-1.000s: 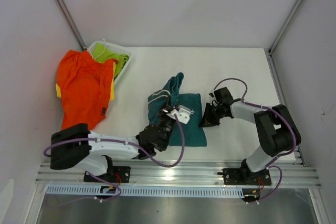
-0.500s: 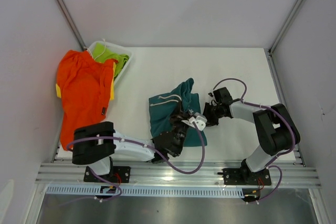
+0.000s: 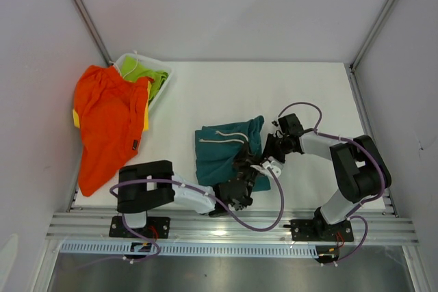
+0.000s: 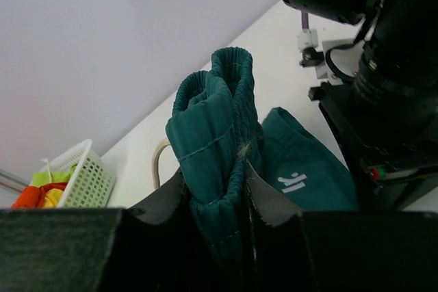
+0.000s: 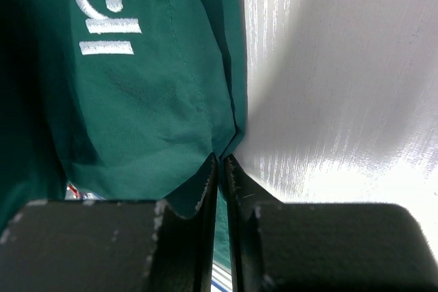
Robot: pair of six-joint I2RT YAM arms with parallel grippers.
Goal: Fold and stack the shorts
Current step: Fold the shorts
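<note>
1. The teal shorts lie near the middle of the counter, between the two claws. They are partly folded, and the white drawstring trails across the top.
2. The left claw is narrowed onto a bunch of the ribbed waistband. The doubled layers stand upright between its fingers.
3. The right claw is almost closed and pinches a thin edge of the hem, just beside the white logo.
4. Handling, as a judgement: the cloth is light and limp, so it will sag from any single hold, and its layers will slide over each other. The thick elastic waistband and the stitched hem corners look like the surest places to grip. The loose drawstring could catch on a finger.
5. The orange shorts hang over the counter's left edge, touching a white basket. A lime-green pair lies in the basket, and a strip of a yellow pair shows under the orange.
6. From above, both arms cover the right side of the teal shorts, so I cannot tell whether the folded edges line up. I also cannot tell how many layers each claw has. In both wrist views, the claw bodies block the lower part.
</note>
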